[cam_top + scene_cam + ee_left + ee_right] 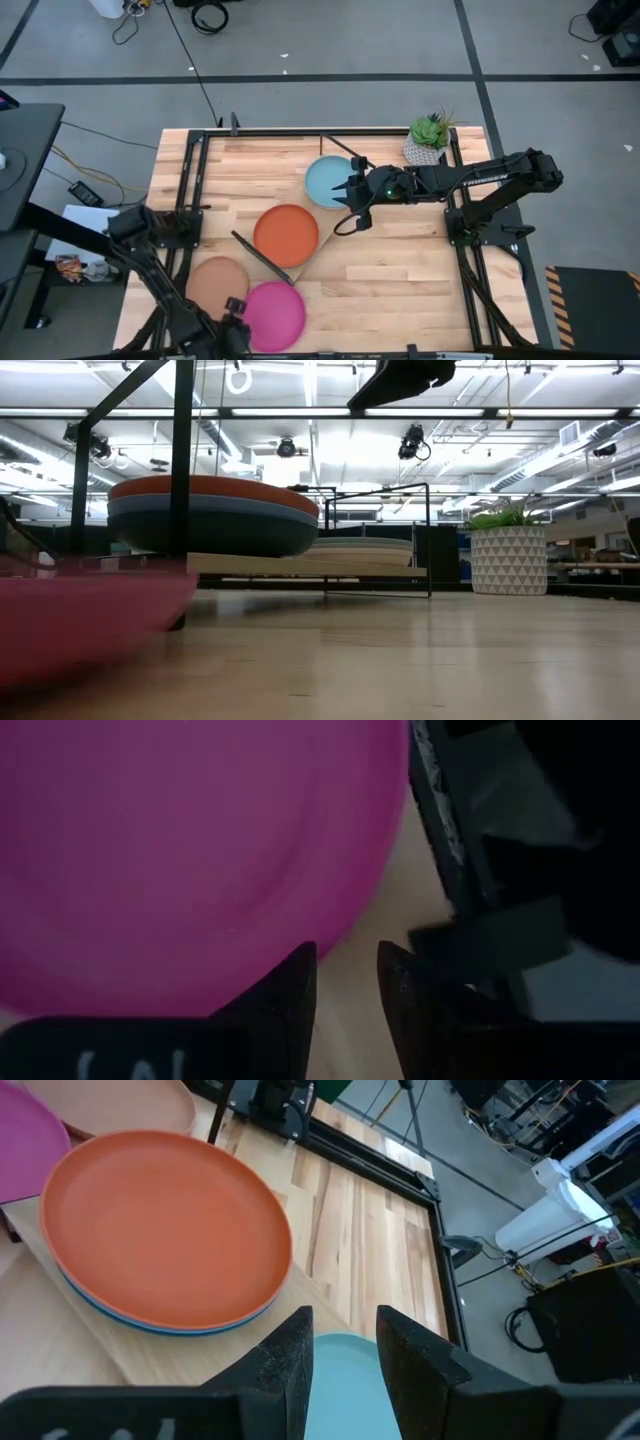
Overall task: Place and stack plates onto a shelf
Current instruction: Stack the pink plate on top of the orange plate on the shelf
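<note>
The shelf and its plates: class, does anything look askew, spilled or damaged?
The shelf lies diagonally across the table rather than square to its edges. The orange plate sits neatly atop its stack. The pink plate and tan plate lie flat beside the shelf. Nothing looks spilled or damaged.

Pink plate (80, 625) blurred, cut off — shelf (272, 262) mostly hidden under plates.

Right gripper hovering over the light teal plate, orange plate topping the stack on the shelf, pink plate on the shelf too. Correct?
No: the pink plate lies on the tabletop off the shelf, by the left gripper, per the high view. The right gripper, light teal plate and orange plate are as stated.
</note>
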